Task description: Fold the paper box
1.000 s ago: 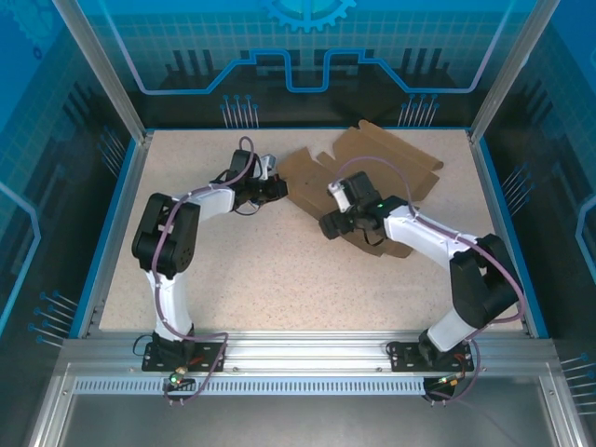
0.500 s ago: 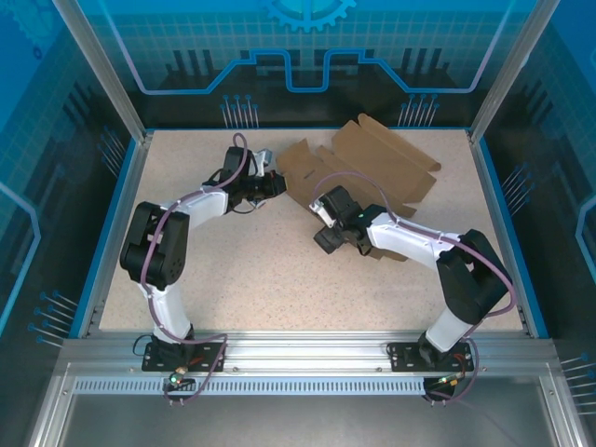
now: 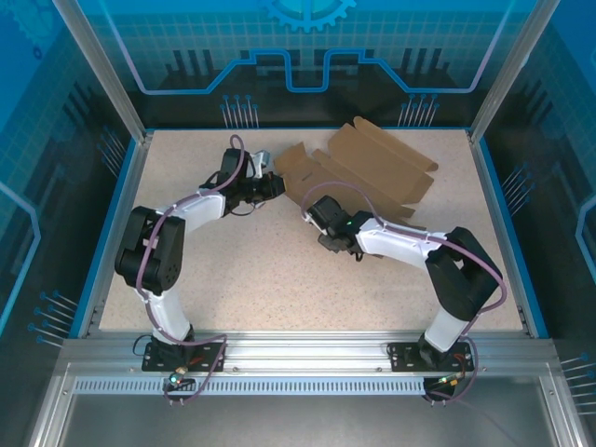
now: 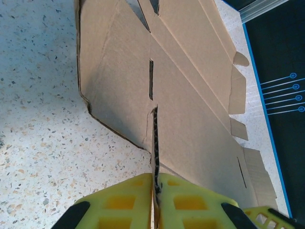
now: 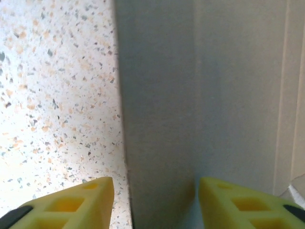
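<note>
Speckled beige table (image 3: pixel 270 275) with a blue border, one sheet of brown cardboard on it, the paper box (image 3: pixel 382 169), lying mostly flat in the far right part, flaps and tabs spread toward the far edge

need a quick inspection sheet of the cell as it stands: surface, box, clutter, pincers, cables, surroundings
surface: speckled tabletop, no marks or spills seen
job's things: paper box, a mostly flat die-cut sheet at the far side, not yet folded
clutter: nothing seen
grippers: left pincer shut on the sheet's edge; right pincer with jaws apart, cardboard between its fingers
cables: purple cable looping along each arm; the right arm's arcs above the cardboard
surroundings: blue table rim, dark walls, aluminium rail at the near edge
</note>
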Robot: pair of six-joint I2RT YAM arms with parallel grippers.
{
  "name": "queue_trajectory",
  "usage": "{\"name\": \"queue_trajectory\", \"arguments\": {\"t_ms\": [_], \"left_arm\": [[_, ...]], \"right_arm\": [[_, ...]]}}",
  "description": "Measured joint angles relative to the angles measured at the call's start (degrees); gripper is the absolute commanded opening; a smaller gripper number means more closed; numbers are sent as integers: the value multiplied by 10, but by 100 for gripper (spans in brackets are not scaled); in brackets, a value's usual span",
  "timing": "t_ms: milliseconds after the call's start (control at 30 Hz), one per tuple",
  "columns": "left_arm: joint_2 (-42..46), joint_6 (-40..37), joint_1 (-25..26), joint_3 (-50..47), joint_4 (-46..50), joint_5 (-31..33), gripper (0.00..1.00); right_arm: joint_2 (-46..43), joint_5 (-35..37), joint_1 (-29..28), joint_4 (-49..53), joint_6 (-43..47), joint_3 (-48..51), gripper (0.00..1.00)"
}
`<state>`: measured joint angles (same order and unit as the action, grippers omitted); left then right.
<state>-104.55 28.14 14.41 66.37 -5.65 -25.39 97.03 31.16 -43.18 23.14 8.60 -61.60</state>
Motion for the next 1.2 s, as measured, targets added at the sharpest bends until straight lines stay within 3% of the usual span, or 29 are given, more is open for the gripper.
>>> {"name": "queue_trajectory", "arguments": {"t_ms": [200, 267, 433, 533, 733, 833, 1067, 1200], "left_arm": [[4, 1, 0, -7, -3, 0, 13], [5, 3, 0, -9, -4, 1, 19], [35, 13, 0, -17, -11, 9, 58], [89, 21, 0, -40, -28, 26, 72], [225, 23, 5, -103, -60, 66, 76], [264, 6, 34, -107, -63, 95, 77], [312, -83, 143, -107, -55, 144, 83], [336, -143, 189, -106, -51, 165, 90]], "right_arm": [[0, 10, -4, 0, -7, -1, 7], [0, 9, -4, 7, -16, -7, 1], [-19, -15, 0, 38, -59, -33, 0], [-51, -47, 15, 59, -101, -55, 0], [-165, -159, 111, 64, -203, -85, 1], [-213, -196, 153, 67, -254, -119, 1], [-238, -231, 158, 68, -342, -235, 1], [-244, -231, 158, 60, -386, -251, 1]]}}
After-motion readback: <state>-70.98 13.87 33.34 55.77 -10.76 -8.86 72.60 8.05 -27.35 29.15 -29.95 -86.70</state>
